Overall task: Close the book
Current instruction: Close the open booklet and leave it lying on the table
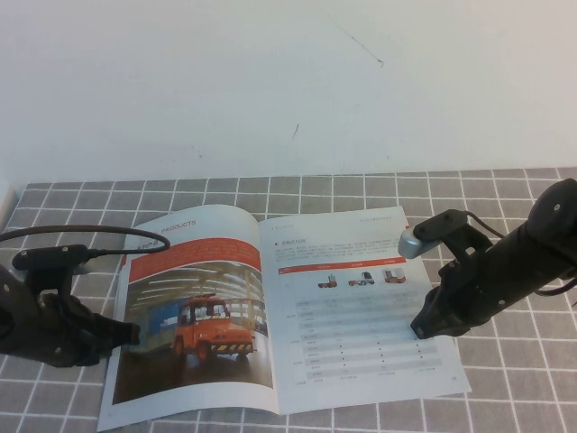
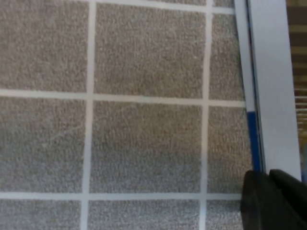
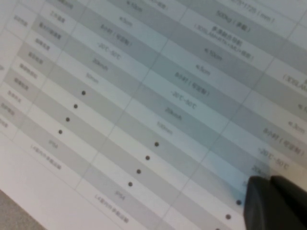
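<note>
High view: the book [image 1: 270,307] is lying open and flat on the grey checked table [image 1: 505,189], roughly centred, with its spine running away from the robot. The left page is showing an orange truck photo under a red band. The right page is carrying small vehicle pictures and a table of rows. The left pincer [image 1: 126,334] is sitting low at the book's outer left edge, tip touching or just beside the page margin. The right pincer [image 1: 422,328] is resting tip-down on the right page, in its outer half, among the printed rows.

Left wrist view: the left pincer [image 2: 271,196] is showing as two dark tips pressed together, only a thin seam between them. The book's pale edge [image 2: 273,96], with a blue strip, is running straight up to those tips. Grey table squares [image 2: 144,143] are filling the rest.

Right wrist view: the right pincer [image 3: 273,201] is likewise appearing pressed together, hovering at or on the grey-striped page [image 3: 144,96]. Whether it is touching the paper, cannot tell.
</note>
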You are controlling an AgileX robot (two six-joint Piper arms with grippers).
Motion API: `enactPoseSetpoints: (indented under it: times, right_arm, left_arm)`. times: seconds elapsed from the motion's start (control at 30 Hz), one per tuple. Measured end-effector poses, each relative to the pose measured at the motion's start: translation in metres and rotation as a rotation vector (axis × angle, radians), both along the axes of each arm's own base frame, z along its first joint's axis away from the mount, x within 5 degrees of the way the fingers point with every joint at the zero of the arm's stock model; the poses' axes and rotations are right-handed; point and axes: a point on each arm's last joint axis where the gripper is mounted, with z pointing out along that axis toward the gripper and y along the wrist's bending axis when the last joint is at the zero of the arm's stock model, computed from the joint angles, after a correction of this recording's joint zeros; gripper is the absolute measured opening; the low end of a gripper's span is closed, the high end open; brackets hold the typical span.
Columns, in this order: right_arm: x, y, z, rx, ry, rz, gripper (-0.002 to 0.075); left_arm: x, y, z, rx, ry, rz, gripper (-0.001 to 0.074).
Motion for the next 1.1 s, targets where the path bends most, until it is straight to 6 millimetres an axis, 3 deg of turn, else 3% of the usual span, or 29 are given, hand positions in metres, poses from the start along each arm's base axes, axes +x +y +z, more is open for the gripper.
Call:
enactPoseSetpoints:
  times: [0.63, 0.87, 1.1]
  right_arm:
    - [-0.002, 0.001, -0.001, 0.006, 0.028, 0.015, -0.0003]
    - [-0.002, 0.001, -0.001, 0.013, 0.03, 0.007, -0.0003]
    - [-0.001, 0.002, 0.0, 0.032, 0.038, -0.014, -0.0003]
  left_arm:
    - [0.002, 0.001, -0.001, -0.003, -0.015, 0.036, -0.0004]
    - [0.0, -0.004, -0.001, -0.11, 0.024, 0.112, -0.0004]
    - [0.0, -0.019, 0.002, -0.283, 0.035, 0.059, -0.0004]
